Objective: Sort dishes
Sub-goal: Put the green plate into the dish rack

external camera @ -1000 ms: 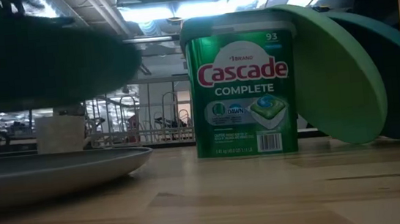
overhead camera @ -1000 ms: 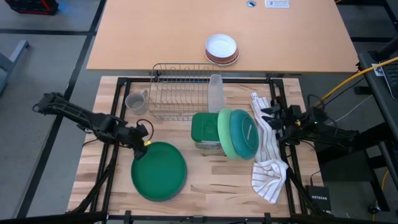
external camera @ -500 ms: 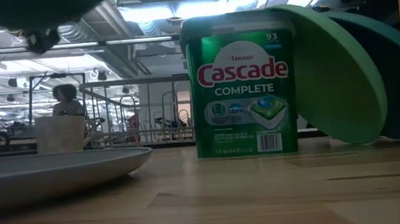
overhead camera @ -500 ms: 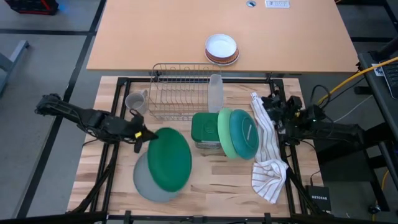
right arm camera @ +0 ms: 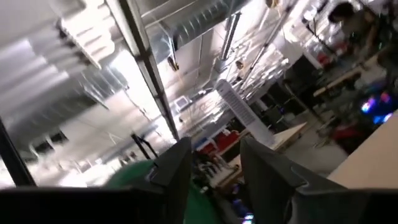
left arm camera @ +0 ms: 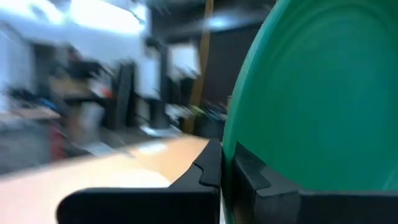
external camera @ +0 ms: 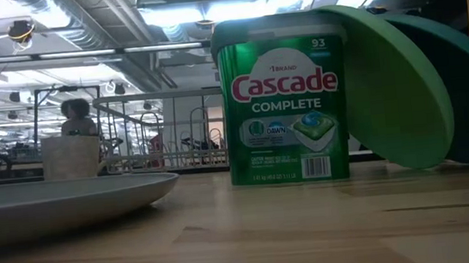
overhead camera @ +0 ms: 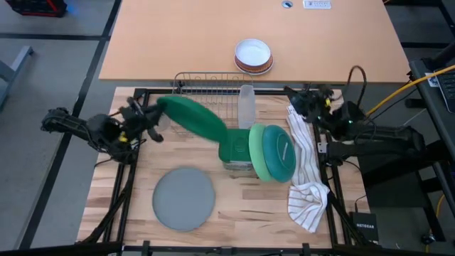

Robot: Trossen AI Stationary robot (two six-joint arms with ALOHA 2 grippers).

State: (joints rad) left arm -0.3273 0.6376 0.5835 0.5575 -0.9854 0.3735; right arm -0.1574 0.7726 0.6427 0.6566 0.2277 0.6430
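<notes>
My left gripper [overhead camera: 158,114] is shut on a dark green plate [overhead camera: 195,117], held tilted in the air over the dish rack's near left part; the plate fills the right part of the left wrist view [left arm camera: 311,93]. A grey plate [overhead camera: 184,198] lies flat on the table near the front. A light green plate [overhead camera: 259,153] and a teal plate [overhead camera: 279,153] lean on edge against a green Cascade tub [overhead camera: 233,149]. The grey mug [external camera: 71,156] stands on the table left of the rack. My right gripper [right arm camera: 214,180] is open and empty, raised at the far right [overhead camera: 302,99]. My left gripper pinches the dark green plate's rim [left arm camera: 229,155] between its two fingers, at the plate's left edge. The fingers [left arm camera: 208,174] come roughly level from the table's left. The plate is lifted clear of the table and tilted, its far part over the rack.
A wire dish rack [overhead camera: 206,103] with a clear cup [overhead camera: 246,107] stands at the back. A white striped towel [overhead camera: 306,171] lies at the right. White bowls on brown-rimmed ones [overhead camera: 254,55] sit on the far tabletop. Bare wood lies around the grey plate.
My left gripper has lifted the dark green plate off the grey plate, carried it up and toward the table's far edge and tipped it steeply. The grey plate has stayed on the table. My right gripper has gone up and toward the far edge, tipping upward.
</notes>
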